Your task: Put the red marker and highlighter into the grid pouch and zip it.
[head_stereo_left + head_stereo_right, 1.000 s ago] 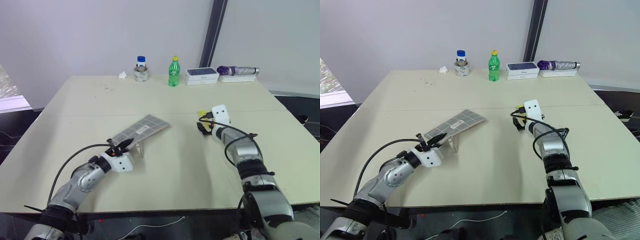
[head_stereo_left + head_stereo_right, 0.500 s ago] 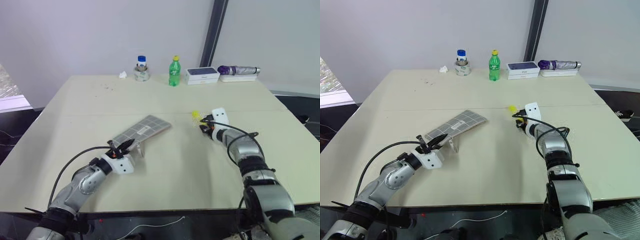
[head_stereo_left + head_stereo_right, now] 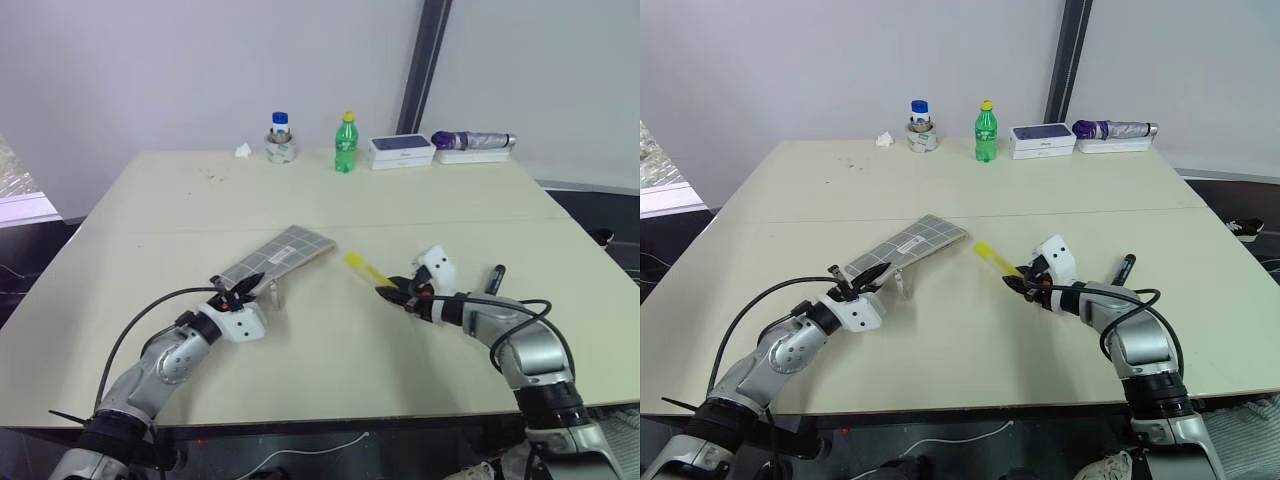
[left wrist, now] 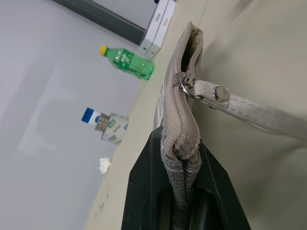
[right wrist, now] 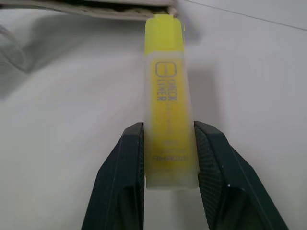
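The grid pouch [image 3: 280,258] lies slanted on the table left of centre, grey with white lines. My left gripper [image 3: 235,297] is shut on its near end. In the left wrist view the zipper edge [image 4: 180,110] runs away from the fingers [image 4: 144,172], with the metal pull and a pale strap [image 4: 225,98] partway along. My right gripper [image 3: 392,292] is shut on the yellow highlighter [image 3: 362,268], held off the table and pointing at the pouch's far end; the pads [image 5: 134,153] clamp its pale body [image 5: 169,96]. The red marker [image 3: 495,276] lies on the table right of that hand and looks dark.
Along the table's far edge stand a small jar with a blue cap [image 3: 279,138], a green bottle with a yellow cap [image 3: 346,143], a white box [image 3: 400,151] and a folded purple umbrella [image 3: 470,142]. A crumpled tissue [image 3: 243,150] lies by the jar.
My right gripper closed on the highlighter, lifted it and carried it to the front and left toward the pouch, uncovering the marker. The left gripper and pouch stayed put.
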### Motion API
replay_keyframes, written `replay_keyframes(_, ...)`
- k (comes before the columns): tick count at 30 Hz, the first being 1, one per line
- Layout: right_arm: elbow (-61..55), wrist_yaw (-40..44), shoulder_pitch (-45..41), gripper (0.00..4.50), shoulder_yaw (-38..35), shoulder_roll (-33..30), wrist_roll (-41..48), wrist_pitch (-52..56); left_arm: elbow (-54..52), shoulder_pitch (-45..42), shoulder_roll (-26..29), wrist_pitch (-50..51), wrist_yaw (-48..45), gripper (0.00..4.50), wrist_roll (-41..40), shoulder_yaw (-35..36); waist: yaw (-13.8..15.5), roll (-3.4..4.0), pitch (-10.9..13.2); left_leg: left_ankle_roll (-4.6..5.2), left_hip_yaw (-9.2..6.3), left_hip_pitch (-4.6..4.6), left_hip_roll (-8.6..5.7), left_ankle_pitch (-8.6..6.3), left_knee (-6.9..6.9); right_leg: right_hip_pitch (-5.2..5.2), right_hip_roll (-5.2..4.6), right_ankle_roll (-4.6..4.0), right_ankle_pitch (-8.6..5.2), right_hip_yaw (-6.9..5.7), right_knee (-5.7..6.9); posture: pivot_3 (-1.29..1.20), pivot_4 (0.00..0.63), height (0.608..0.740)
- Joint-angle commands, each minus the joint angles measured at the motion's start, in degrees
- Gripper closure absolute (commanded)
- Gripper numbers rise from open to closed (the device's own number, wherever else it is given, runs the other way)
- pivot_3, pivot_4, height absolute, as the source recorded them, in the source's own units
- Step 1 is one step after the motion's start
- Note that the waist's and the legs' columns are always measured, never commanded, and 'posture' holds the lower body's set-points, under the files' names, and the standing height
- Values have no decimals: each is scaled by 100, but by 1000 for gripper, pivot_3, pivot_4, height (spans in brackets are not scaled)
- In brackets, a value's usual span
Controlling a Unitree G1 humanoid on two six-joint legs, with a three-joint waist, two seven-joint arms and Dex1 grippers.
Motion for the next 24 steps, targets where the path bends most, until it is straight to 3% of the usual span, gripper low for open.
replay_keyframes(1, -204, 36, -157, 3614, 194, -5, -16, -5, -153, -58, 38, -122, 76, 4500, -9, 56, 1, 0, 0, 0, 1, 0, -1, 0, 0, 0, 0, 0, 0, 0, 0, 0, 150, 740)
replay_keyframes(24, -285, 95, -433, 3614, 1035, 184, -438, -215, -607, 81, 92, -342, -160, 4500, 369, -276, 5, 0, 0, 0, -1, 0, -6, 0, 2, 0, 0, 0, 0, 0, 0, 0, 150, 740)
